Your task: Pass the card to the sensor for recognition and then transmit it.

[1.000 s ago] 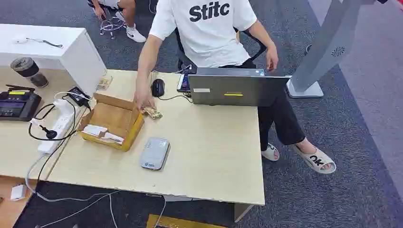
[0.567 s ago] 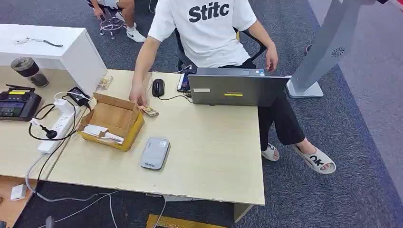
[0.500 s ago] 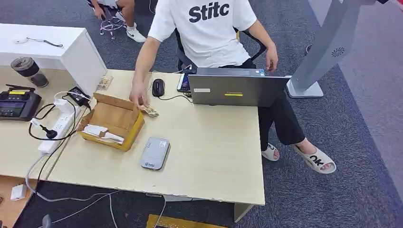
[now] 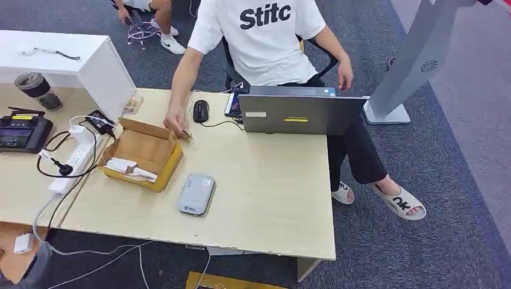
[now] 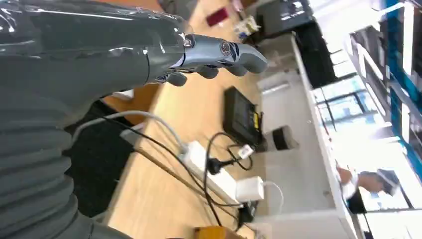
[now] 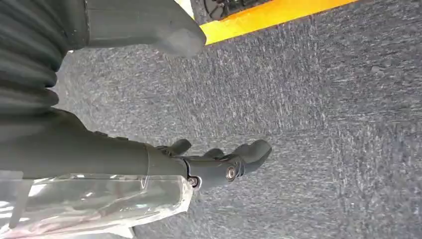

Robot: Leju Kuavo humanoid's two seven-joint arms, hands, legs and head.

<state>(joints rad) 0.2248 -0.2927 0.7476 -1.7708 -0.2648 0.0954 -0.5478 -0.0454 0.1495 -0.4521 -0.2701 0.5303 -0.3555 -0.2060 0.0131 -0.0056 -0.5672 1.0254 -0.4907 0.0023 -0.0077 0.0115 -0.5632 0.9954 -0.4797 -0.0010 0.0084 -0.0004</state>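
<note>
Held in the fingertips of a seated person's hand (image 4: pixel 175 122), the card (image 4: pixel 188 133) is tilted up at the pale wooden table (image 4: pixel 271 198), just beside the far corner of an open cardboard box (image 4: pixel 142 154). The grey sensor (image 4: pixel 196 194) sits flat on the table nearer the robot, just past the box's near corner and apart from the card. Well away from both, the left hand (image 5: pixel 209 55) hangs off the table's left end above a white power strip (image 5: pixel 209 169) and a black controller (image 5: pixel 242 119); its fingers are extended, slightly curled, and hold nothing. The right hand (image 6: pixel 219 162) hangs over grey carpet (image 6: pixel 323 124), far from the card, fingers loosely spread and empty. A grey laptop (image 4: pixel 298 111) and a black mouse (image 4: pixel 200 111) lie beyond the card.
</note>
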